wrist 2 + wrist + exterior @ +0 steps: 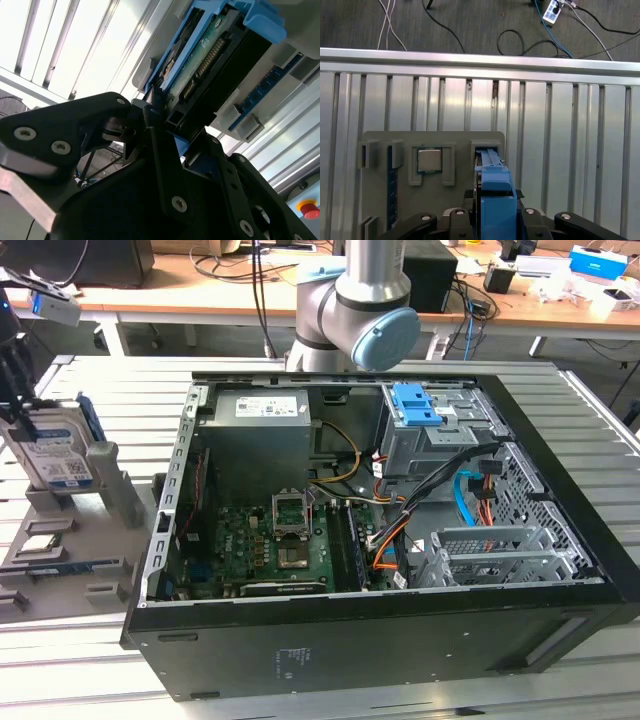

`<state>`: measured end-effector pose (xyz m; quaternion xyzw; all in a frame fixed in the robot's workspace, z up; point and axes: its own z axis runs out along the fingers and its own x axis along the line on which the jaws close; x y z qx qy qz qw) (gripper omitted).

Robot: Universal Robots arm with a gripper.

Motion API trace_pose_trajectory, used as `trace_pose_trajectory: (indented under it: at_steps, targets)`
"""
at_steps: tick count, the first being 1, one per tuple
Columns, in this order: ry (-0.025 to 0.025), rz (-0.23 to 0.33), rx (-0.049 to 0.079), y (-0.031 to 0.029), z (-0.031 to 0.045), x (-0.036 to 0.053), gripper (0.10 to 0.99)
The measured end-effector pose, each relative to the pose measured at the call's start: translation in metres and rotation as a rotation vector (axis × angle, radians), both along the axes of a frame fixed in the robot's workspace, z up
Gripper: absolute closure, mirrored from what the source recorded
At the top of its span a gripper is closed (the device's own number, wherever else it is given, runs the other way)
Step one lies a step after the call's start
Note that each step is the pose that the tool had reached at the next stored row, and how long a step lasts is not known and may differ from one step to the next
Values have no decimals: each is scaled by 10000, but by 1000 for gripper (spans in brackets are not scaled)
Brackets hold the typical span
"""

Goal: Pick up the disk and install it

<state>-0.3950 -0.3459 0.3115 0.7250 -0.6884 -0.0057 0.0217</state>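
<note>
Disk (56, 454) upright in grey holder (377, 141), prob. pinched by gripper (494, 212), chip (429, 160) just beside.

Slatted table (120, 390) bears computer case (380, 640) (open), grey holder (95, 540).

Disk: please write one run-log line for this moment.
disk: upright in holder slot | gripper: around disk | case: open, disk not installed
</note>
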Motion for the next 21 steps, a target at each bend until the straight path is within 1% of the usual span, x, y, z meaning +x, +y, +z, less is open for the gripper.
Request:
trace_pose_trajectory:
  at_steps: [14,21]
  targets:
    - [0,0,-3,3,183,3,722]
    - [2,-1,-3,6,296,8,722]
